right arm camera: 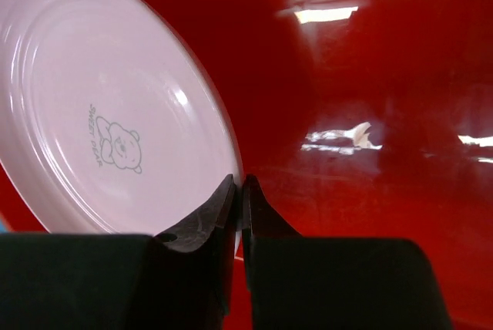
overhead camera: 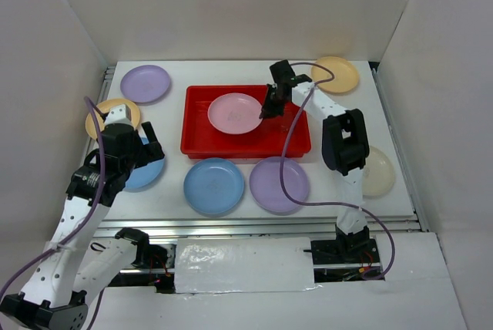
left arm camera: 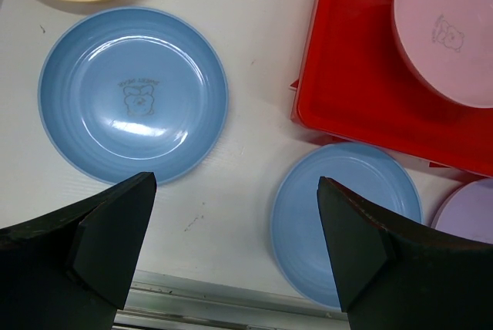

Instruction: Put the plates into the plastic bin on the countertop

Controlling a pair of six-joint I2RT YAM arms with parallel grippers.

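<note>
Pinching the rim of the pink plate (right arm camera: 100, 99), the right hand (right arm camera: 237, 182) has its fingers clenched on that thin edge. The plate sits face up inside the red bin (overhead camera: 231, 146), slightly left of the bin's middle, with its bear print showing; whether it lies flat or is tipped I cannot tell. The bin's long axis runs left to right across the counter (left arm camera: 246, 75). The left hand (left arm camera: 237, 183) hangs released, fingers wide apart, above the counter left of the bin, between two light blue plates (left arm camera: 133, 91). A lilac plate (overhead camera: 279, 184) lies just in front of the bin, and a cream plate (overhead camera: 377, 170) lies to the bin's right.
</note>
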